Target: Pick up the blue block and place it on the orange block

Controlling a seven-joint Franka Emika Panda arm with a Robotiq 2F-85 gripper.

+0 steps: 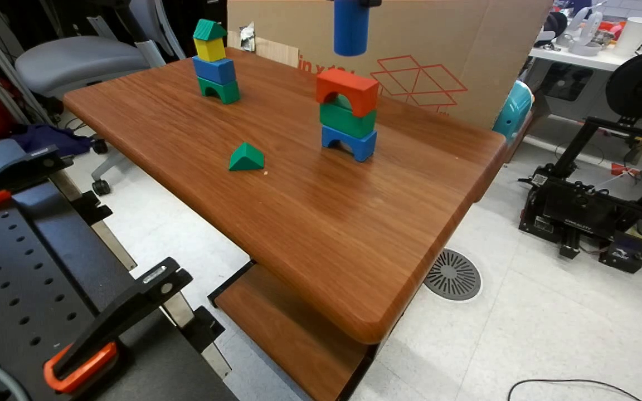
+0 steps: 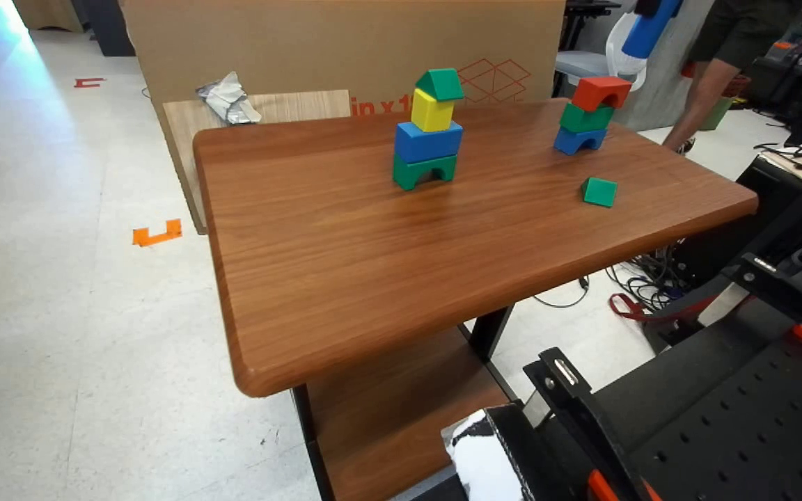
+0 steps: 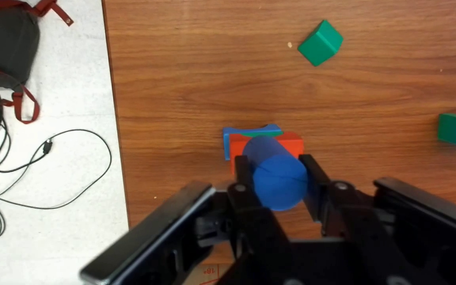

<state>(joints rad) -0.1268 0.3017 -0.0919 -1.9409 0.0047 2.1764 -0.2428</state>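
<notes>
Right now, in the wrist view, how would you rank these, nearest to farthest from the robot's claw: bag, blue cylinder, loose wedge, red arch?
1. Blue cylinder: held in the gripper.
2. Red arch: lower down, partly hidden in this view.
3. Loose wedge: on the table, toward the picture's top.
4. Bag: on the floor, upper left.

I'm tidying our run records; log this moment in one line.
Pincer: shut on blue cylindrical block | Position: above orange-red arch block, not touching | Placement: not yet done | Loose: green triangular prism
</notes>
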